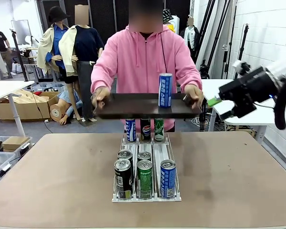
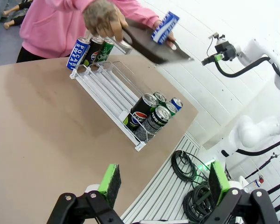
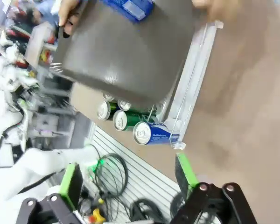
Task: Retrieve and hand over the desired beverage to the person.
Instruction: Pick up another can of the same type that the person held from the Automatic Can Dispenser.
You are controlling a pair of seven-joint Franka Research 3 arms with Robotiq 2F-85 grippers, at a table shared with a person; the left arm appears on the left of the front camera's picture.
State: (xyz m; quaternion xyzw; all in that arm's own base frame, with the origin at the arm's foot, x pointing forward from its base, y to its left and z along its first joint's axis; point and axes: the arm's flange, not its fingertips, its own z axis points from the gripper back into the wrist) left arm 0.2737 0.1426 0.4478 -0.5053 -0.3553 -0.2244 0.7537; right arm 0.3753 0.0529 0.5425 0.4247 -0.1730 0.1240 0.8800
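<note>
1. Green pads [image 2: 110, 183] tip the left gripper [image 2: 163, 186]. Its fingers are spread wide with nothing between them. Beyond them lie the edge of the brown table [image 2: 46, 130] and coiled black cables [image 2: 183, 169] on a ribbed metal surface.
2. On the middle of the table sits a clear plastic rack [image 1: 160, 151] with three lanes running away from the robot.
3. At the rack's near end a black can [image 1: 123, 177], a green can [image 1: 144, 177] and a blue can [image 1: 168, 177] stand side by side. Just behind the black and green ones stand two more cans [image 1: 125, 155], of which little but the silver tops shows.
4. At the rack's far end three cans stand in a row: a Pocari Sweat can [image 1: 130, 130], a Pepsi can [image 1: 146, 130] and a green-labelled can [image 1: 158, 130].
5. Above that far end a dark tray [image 1: 128, 106] is held level, clear of the table. A blue-and-white can [image 1: 165, 89] stands upright on it, right of its middle.
6. The person [image 1: 143, 57], in a pink hooded sweatshirt, stands at the far side with one hand [image 1: 101, 98] on each end of the tray.
7. The right gripper [image 1: 217, 108] hangs raised at about tray height, off to the right of the person's hand, its green-tipped fingers pointing toward the tray. The fingers are parted wide and hold nothing. Its wrist view looks past them at the tray's upper face and the cans at the rack's near end.
</note>
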